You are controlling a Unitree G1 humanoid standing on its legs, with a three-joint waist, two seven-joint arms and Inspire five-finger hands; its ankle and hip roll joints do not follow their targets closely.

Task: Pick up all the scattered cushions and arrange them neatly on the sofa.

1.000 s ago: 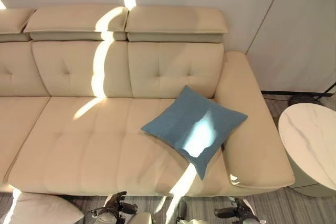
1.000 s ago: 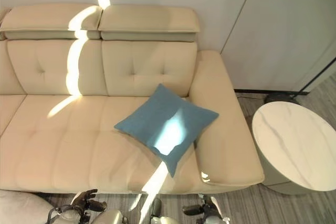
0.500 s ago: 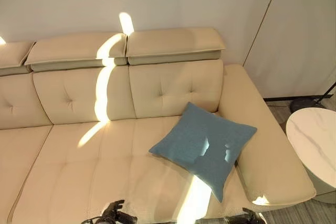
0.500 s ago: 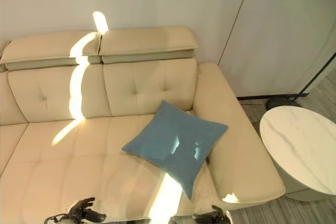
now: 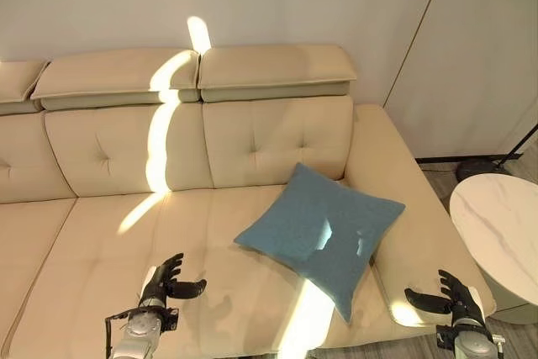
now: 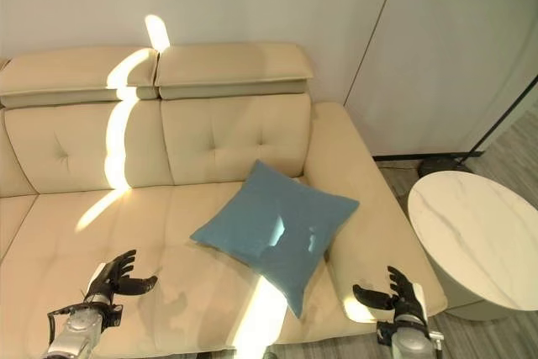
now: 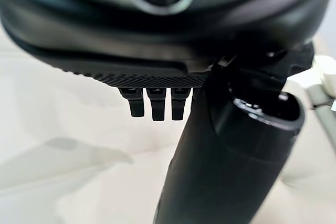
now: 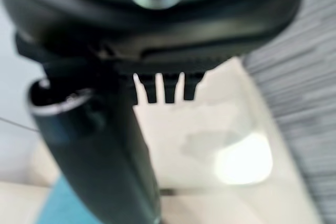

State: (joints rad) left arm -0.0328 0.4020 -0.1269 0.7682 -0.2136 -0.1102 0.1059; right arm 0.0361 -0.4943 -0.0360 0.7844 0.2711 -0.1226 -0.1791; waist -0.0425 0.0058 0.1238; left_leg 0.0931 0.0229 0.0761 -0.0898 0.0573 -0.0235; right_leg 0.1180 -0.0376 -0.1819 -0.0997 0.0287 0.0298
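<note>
A blue square cushion (image 5: 324,229) lies flat on the right end of the cream sofa (image 5: 126,233), one corner pointing at the backrest and one at the seat's front edge. My left hand (image 5: 161,279) hovers open over the seat, well to the left of the cushion, fingers spread and empty. Over the front of the sofa's right armrest (image 5: 412,233) my right hand (image 5: 452,294) is raised, open and empty, to the right of the cushion. A strip of blue cushion (image 8: 50,205) shows past the right hand in the right wrist view.
A round white marble side table (image 5: 498,233) stands on the striped grey floor to the right of the armrest. White wall and a panel door rise behind the sofa. A band of sunlight crosses the backrest and seat.
The camera has tilted up and shifted. Both hands have risen from the lower edge of the view to seat height, left over the seat, right by the armrest. The cushion has not moved.
</note>
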